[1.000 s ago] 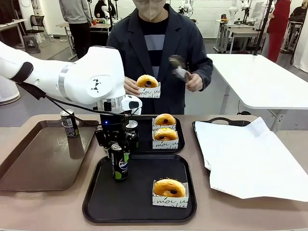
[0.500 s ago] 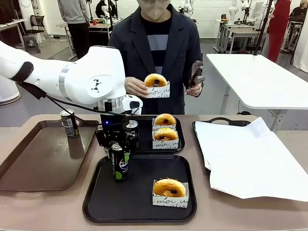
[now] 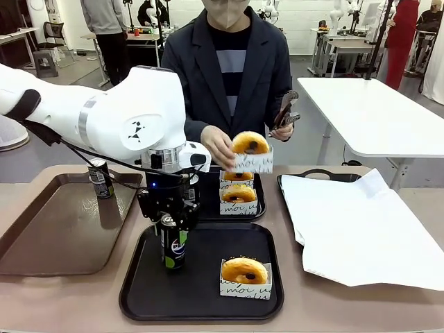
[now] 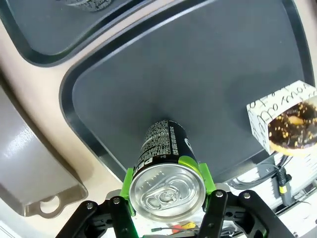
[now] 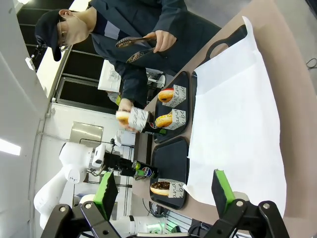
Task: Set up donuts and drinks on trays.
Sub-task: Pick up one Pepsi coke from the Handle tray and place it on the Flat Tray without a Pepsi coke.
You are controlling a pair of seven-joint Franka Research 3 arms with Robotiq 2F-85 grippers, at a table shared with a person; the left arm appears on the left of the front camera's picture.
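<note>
Front view: the person's donut has come down toward the far tray.
Front view: the left hand [image 3: 173,229] still clamps the Pepsi can [image 3: 173,244] upright on the near tray [image 3: 201,295]; the person's hand [image 3: 218,148] now carries a sleeved donut [image 3: 251,152] low over the far tray [image 3: 258,208], so another serving looks imminent. Left wrist view: green pads [image 4: 194,167] pinch the can's top. Right wrist view: the right hand [image 5: 163,196] gapes wide, holding nothing.
</note>
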